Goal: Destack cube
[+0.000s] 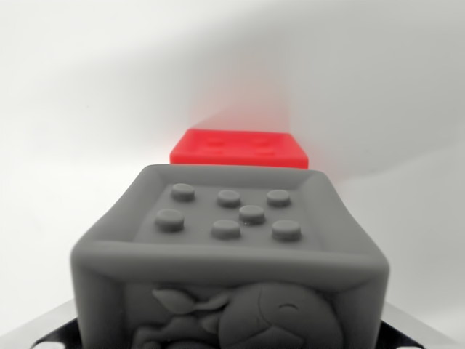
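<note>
Grey cube (229, 254) fronts red cube (238, 149).

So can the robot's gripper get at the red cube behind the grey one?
Probably not straight away. The grey cube sits right up against the camera and fills the near view, while the red cube lies beyond it, only partly visible. The gripper fingers are barely in view, so I cannot tell whether they are open.

Only small bits of the tool (232, 338) show, in the two bottom corners of the frame. They look shiny and silver, with dark edges and tiny white spots.
</note>
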